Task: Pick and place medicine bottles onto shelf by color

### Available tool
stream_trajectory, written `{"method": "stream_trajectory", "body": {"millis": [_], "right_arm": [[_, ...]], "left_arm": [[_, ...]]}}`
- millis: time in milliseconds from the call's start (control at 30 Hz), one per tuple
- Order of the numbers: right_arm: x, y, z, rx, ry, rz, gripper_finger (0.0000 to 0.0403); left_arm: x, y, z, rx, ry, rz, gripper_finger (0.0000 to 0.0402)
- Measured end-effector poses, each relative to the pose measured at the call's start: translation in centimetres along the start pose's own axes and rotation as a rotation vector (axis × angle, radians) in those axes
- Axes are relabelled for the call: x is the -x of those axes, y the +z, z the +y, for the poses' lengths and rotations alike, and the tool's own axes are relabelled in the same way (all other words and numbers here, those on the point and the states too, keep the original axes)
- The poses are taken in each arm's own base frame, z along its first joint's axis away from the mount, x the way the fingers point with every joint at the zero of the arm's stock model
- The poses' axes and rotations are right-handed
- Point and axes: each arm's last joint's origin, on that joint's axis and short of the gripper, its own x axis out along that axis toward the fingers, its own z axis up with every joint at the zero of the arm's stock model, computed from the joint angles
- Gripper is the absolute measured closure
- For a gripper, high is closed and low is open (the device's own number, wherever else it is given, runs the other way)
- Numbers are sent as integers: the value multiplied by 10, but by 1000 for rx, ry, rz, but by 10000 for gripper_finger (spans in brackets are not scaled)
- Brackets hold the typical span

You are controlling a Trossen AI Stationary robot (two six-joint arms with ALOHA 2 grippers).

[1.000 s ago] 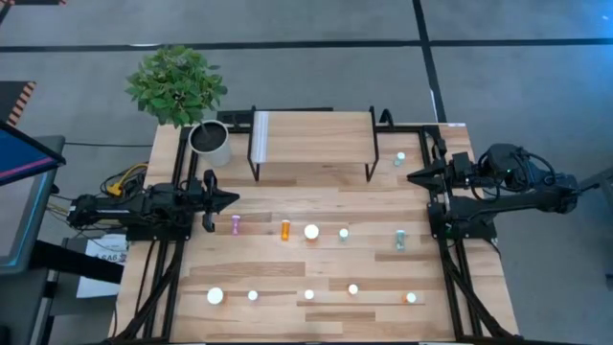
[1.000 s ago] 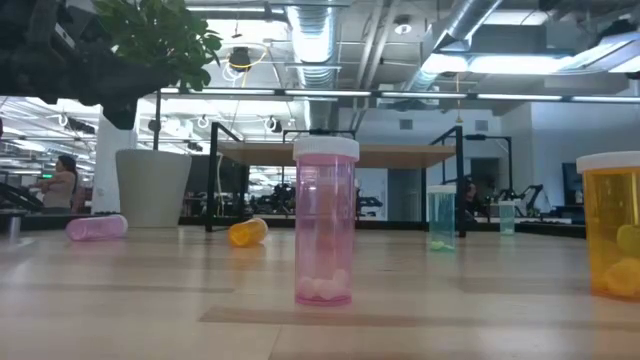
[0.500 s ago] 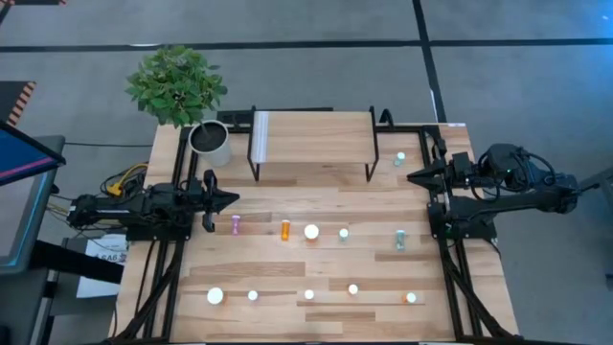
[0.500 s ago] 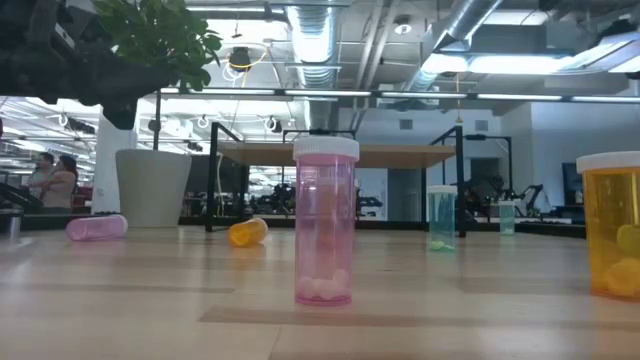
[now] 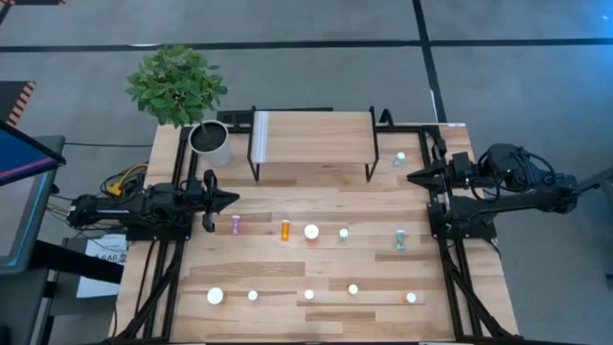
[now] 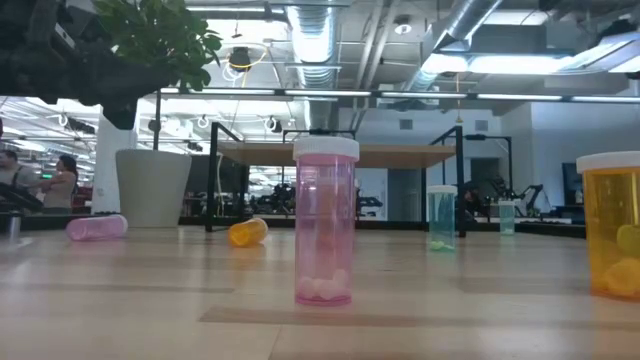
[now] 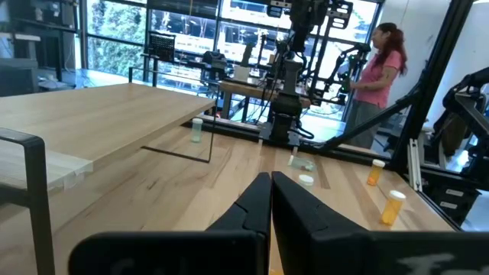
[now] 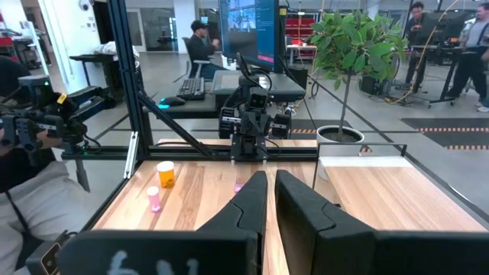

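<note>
Plant pot (image 5: 210,142) beside shelf (image 5: 311,134); bottles (image 5: 311,231) scattered in front

In the low view an orange bottle (image 6: 612,225) is cut off by the picture's edge. From above, the standing bottles near the bench's front edge (image 5: 308,294) show mainly white caps, their body colours too small to tell. Only the left gripper appears in the low view.
</note>
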Motion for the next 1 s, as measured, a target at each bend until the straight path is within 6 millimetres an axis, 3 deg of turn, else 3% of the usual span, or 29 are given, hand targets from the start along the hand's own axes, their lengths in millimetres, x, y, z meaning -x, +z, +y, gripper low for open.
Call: {"method": "stream_trajectory", "body": {"millis": [1000], "right_arm": [[0,0,0,0,0,0,347]], "left_arm": [[0,0,0,0,0,0,401]]}}
